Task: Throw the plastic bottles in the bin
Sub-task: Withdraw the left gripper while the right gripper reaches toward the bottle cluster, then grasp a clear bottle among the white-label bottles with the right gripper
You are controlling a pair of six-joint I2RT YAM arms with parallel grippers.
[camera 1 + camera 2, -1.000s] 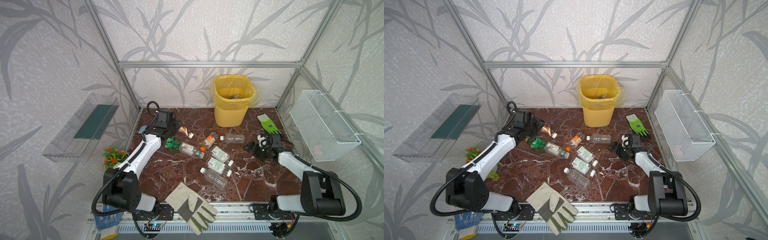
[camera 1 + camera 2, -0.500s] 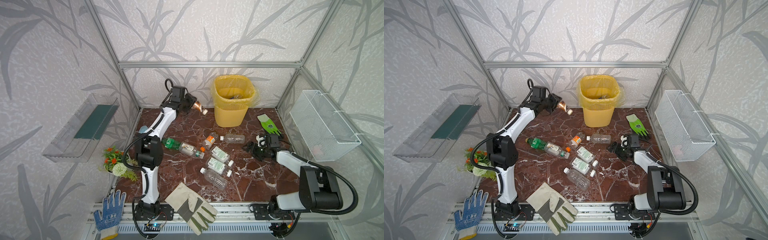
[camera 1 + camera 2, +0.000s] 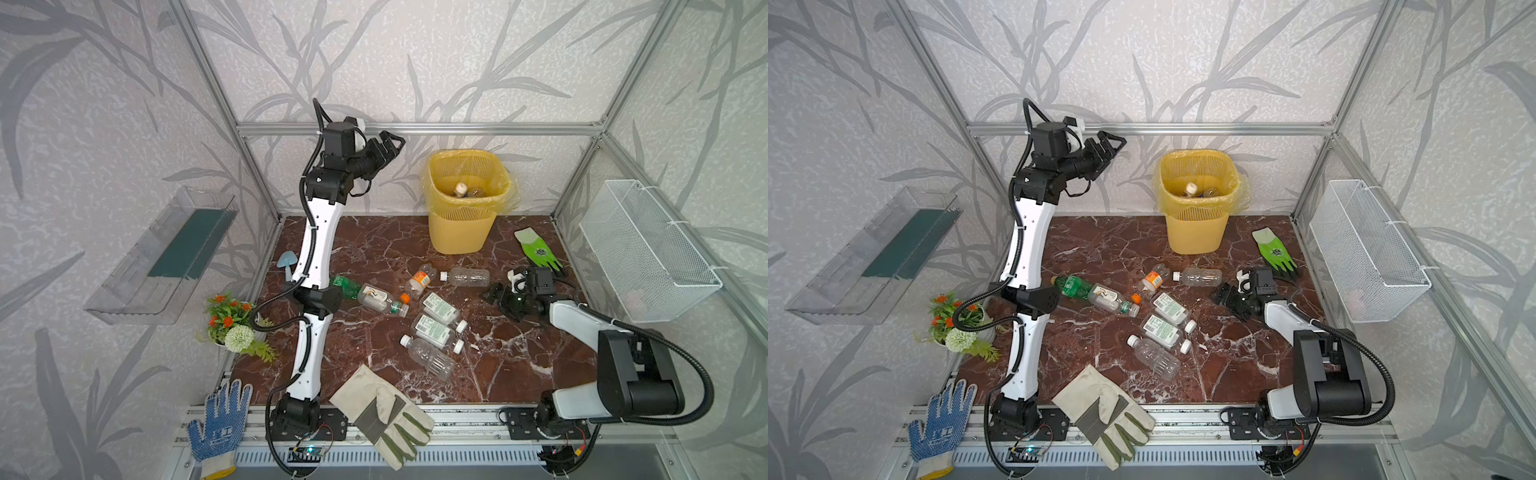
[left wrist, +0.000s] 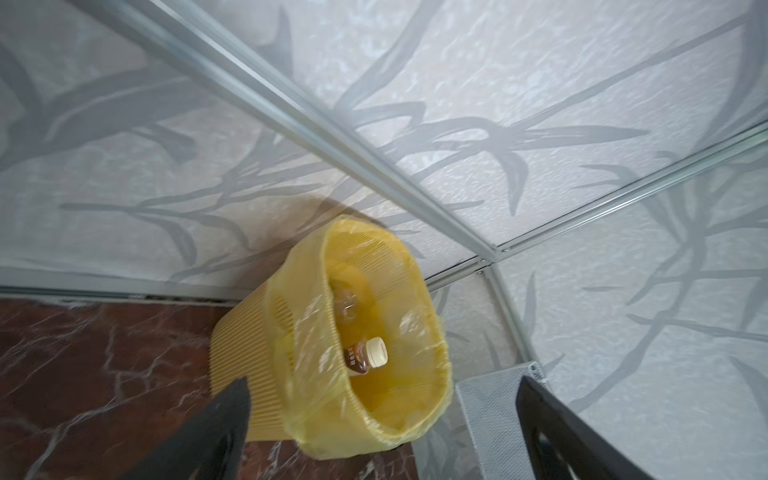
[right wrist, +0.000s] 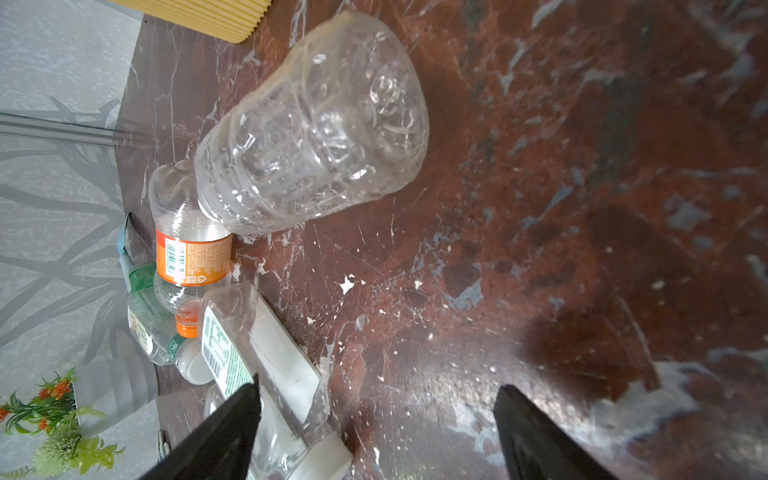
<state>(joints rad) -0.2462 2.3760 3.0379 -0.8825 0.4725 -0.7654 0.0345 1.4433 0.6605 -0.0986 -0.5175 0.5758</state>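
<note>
While the left gripper (image 3: 392, 143) hangs upper-middle in both top views, jaws spread wide and empty, an amber bottle (image 4: 361, 355) sits inside the yellow bin (image 3: 461, 237) just right of it. Low at centre-right, the right gripper (image 3: 500, 303) is spread and empty too, near the loose bottles (image 3: 434, 330).

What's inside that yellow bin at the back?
The bin holds an amber bottle with a white cap and a second clear-looking bottle beside it. Anything beneath them is hidden by the bottles and the yellow liner.
</note>
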